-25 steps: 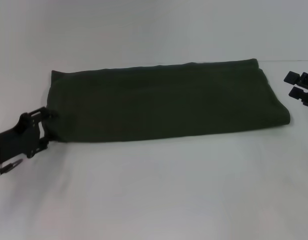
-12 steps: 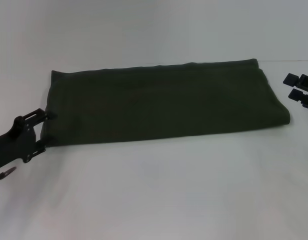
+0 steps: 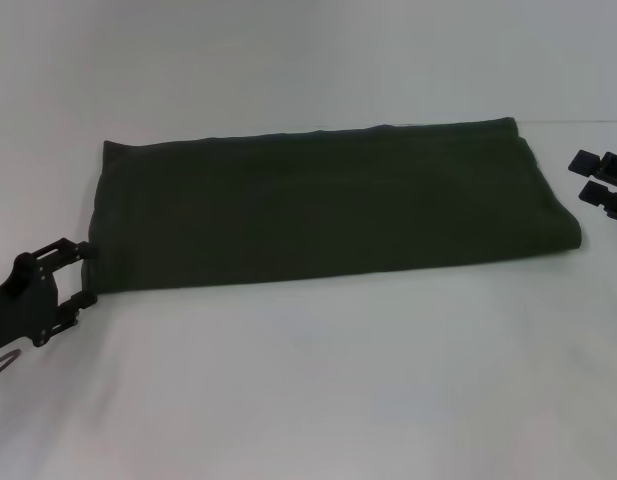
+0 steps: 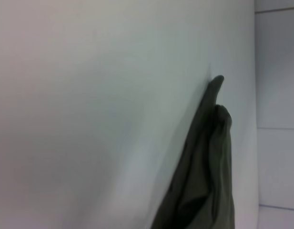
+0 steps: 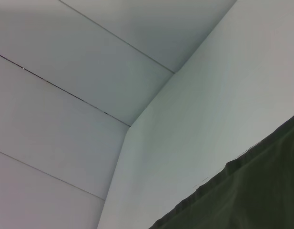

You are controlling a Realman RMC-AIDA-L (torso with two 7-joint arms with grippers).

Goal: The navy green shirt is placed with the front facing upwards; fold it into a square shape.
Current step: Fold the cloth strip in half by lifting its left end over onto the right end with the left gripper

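Left gripper (image 3: pixel 86 274) has backed off the shirt (image 3: pixel 328 205), fingers open, empty; no lettering shows.

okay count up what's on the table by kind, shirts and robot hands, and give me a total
Shirts: 1, the dark green shirt, folded into a long band on the white table.
Robot hands: 2, the left hand at the shirt's left end, the right hand off its right end.
Total: 3
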